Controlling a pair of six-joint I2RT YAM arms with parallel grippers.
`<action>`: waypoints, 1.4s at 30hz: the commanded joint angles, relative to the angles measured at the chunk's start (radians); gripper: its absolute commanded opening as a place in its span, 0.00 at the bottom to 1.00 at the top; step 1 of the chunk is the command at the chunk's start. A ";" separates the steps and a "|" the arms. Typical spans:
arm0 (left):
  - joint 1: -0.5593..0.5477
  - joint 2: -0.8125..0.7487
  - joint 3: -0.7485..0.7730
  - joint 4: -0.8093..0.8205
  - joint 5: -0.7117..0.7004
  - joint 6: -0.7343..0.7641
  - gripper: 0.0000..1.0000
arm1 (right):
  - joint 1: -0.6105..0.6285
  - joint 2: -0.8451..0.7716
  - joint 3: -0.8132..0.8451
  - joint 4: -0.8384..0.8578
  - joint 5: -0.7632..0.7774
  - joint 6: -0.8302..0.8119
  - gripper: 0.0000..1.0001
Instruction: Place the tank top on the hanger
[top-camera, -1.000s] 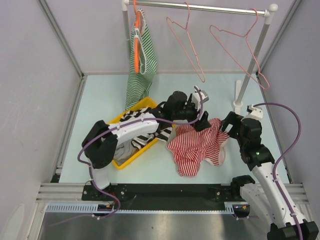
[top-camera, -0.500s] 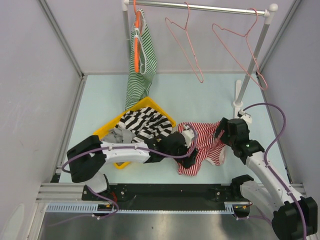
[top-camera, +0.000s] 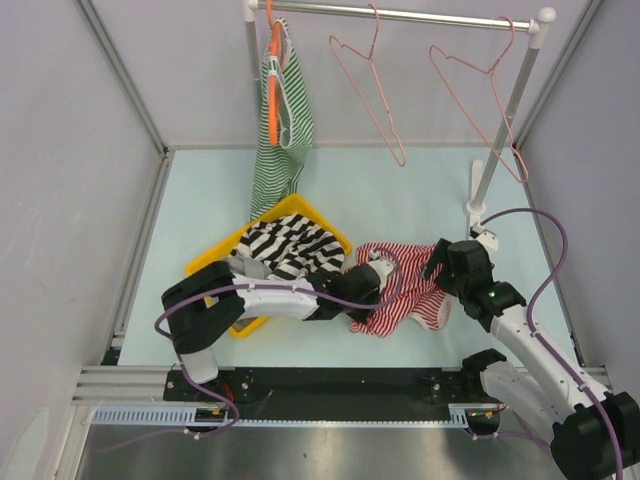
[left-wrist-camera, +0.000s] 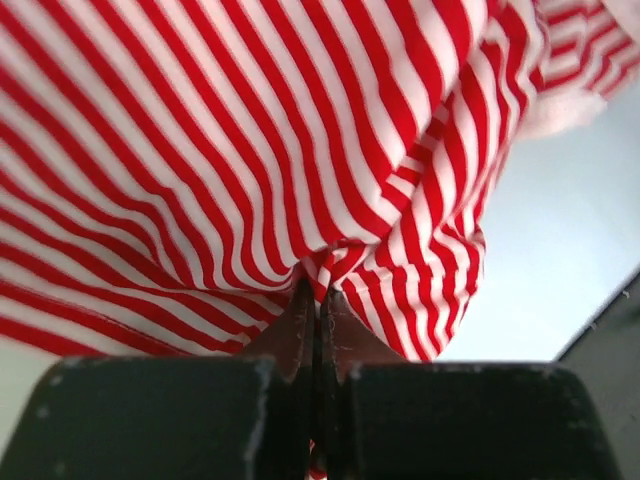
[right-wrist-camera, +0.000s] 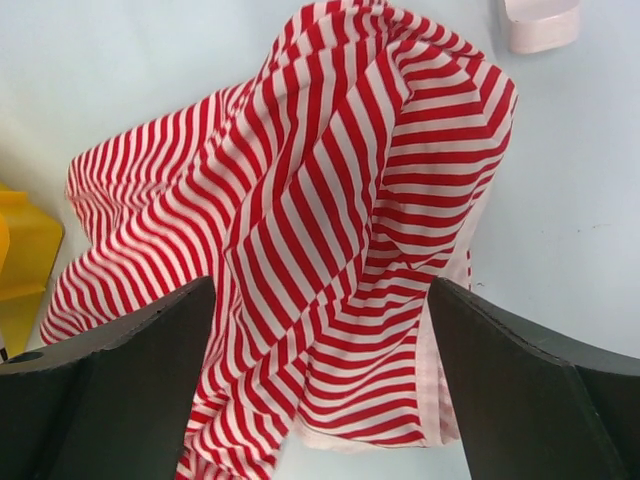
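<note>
Tank top (top-camera: 410, 300) lies crumpled, left end effector (left-wrist-camera: 318, 297) pinching it.

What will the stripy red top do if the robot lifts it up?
It will probably flop and hang down, since the top lies crumpled in soft folds. It is likely light: the thin cloth wrinkles easily where the left tool pinches it. It might slip free, as only a small fold is pinched.

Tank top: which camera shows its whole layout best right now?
Top external: nearly the whole crumpled tank top shows. Right wrist sees most of it between its open jaws, near edge cut off. Left wrist sees a large part close up, with a fold pinched in its shut jaws.
</note>
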 joint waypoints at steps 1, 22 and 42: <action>0.092 -0.048 0.163 -0.052 -0.098 0.138 0.00 | 0.006 -0.020 0.004 -0.017 0.041 0.020 0.93; 0.159 -0.125 0.110 0.123 -0.026 0.090 0.97 | 0.030 -0.014 0.022 -0.184 0.015 0.043 0.91; 0.126 0.069 0.125 0.227 -0.006 -0.032 0.76 | 0.282 0.153 -0.019 -0.252 0.024 0.263 0.84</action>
